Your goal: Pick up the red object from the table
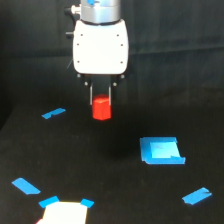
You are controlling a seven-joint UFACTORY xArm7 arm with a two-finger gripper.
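Between the tool (101, 102) fingers, one red object (101, 108); nearby, one blue square (161, 150)

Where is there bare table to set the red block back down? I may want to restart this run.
The widest bare patch of table lies in the middle, bordered by the red block in the gripper above, the blue square on the exterior view's right, and the white piece below. The lower edge is more crowded, with tape strips.

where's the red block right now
In the exterior view the red block sits upper centre, between the fingers of the claw, up and left of the blue square piece on the table.
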